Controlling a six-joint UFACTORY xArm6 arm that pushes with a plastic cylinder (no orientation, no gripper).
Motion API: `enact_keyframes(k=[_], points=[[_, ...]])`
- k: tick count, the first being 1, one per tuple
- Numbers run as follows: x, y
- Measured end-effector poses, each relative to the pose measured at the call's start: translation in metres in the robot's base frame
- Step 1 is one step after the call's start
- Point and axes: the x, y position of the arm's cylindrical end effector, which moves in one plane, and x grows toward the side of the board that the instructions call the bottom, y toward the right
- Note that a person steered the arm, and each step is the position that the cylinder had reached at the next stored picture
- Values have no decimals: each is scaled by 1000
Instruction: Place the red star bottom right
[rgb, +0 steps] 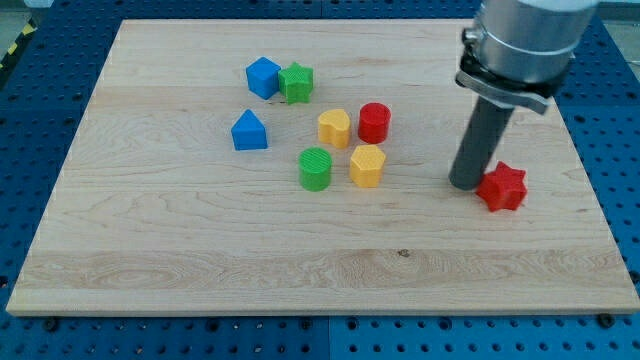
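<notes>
The red star (503, 187) lies on the wooden board (200, 250) at the view's right, a little below mid-height. My tip (465, 184) rests on the board just left of the red star, touching or almost touching its left edge. The dark rod rises from there to the grey arm housing at the view's top right.
A cluster sits in the board's middle: red cylinder (374, 122), yellow block (334, 128), yellow hexagonal block (367, 165), green cylinder (315, 168). Further left are a blue block (249, 131), a blue block (263, 77) and a green star (296, 82). Blue pegboard surrounds the board.
</notes>
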Motion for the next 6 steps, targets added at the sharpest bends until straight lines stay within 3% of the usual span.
enact_keyframes(k=[1, 3, 5, 6], points=[[9, 13], [-29, 18], [42, 89], [56, 111]])
